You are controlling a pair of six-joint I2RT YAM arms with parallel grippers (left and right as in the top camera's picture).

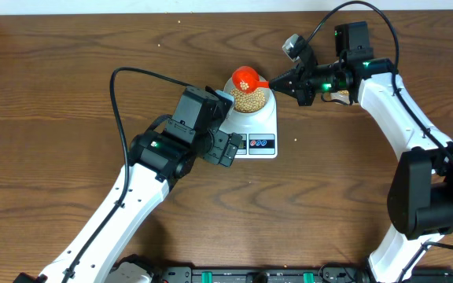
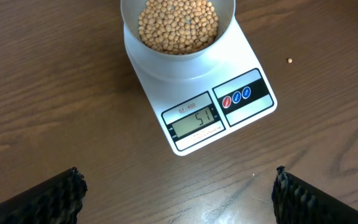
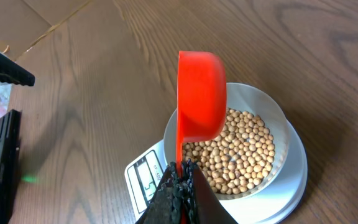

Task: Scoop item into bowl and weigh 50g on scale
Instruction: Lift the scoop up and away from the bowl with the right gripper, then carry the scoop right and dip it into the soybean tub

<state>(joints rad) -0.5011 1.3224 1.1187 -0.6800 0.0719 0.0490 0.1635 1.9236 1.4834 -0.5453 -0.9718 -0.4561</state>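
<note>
Holds red scoop (image 1: 246, 78) tipped over beans (image 3: 235, 149) in bowl (image 3: 278, 118) on scale (image 2: 191, 81), upper centre.
Pinches left-right handle (image 1: 263, 82) w/ right end effector (image 1: 283, 79), just right of bowl; hovers left end effector (image 1: 228, 148) spread, lower left.

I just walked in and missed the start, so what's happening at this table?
The right gripper is shut on the handle of a red scoop, holding it tipped on its side over the white bowl of soybeans. The bowl sits on a digital kitchen scale whose display reads 51. The left gripper hangs open in front of the scale, holding nothing.
</note>
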